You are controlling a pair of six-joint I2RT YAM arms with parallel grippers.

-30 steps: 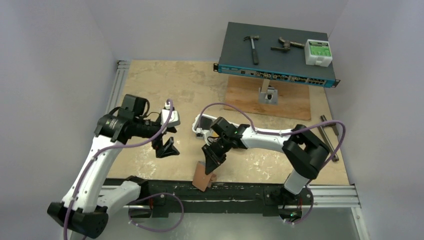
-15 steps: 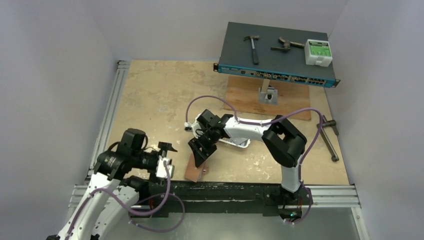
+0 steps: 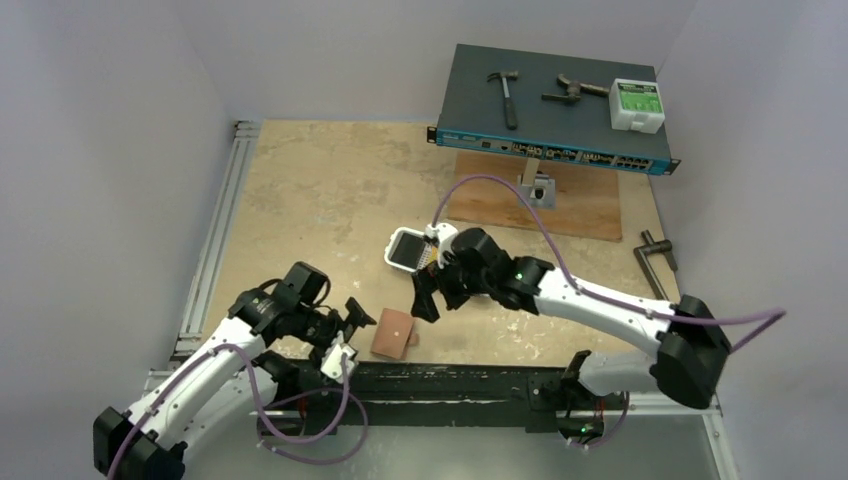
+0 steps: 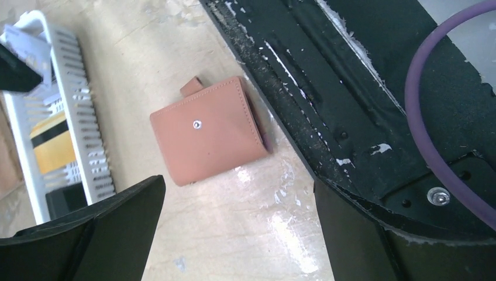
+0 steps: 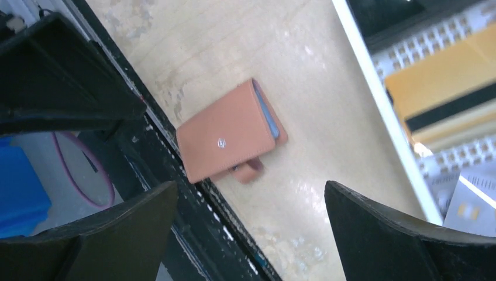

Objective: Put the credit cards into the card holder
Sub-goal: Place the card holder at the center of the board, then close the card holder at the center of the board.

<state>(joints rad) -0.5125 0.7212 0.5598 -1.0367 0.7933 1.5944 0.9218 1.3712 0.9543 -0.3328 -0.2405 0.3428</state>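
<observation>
1. Jaws on the left arm: wide open and empty, low over the table, just beside the card holder at its 9 o'clock.
2. Card holder: lies flat and folded at about 6 o'clock on the table, close to the black front rail. Snap face is up and the tab sticks out one side. Nothing touches it. A pale blue strip shows at its open side, probably a card already in it.
3. Jaws on the right arm: wide open and empty, above the table at the holder's 1 o'clock, between the holder and the white tray.
4. White tray: at the holder's 12 o'clock. It holds the credit cards; an orange-yellow card and a black card are visible. I cannot count the rest.
5. Handling, cards: likely light, stiff and slick. Lying flat, they give little to pinch, so take one by a raised short edge and grip lightly.
6. Handling, holder: soft leather and light, so it will likely skid or flop when a card is pushed in. Pin it with one set of jaws across the fold, leaving the open side free.
</observation>
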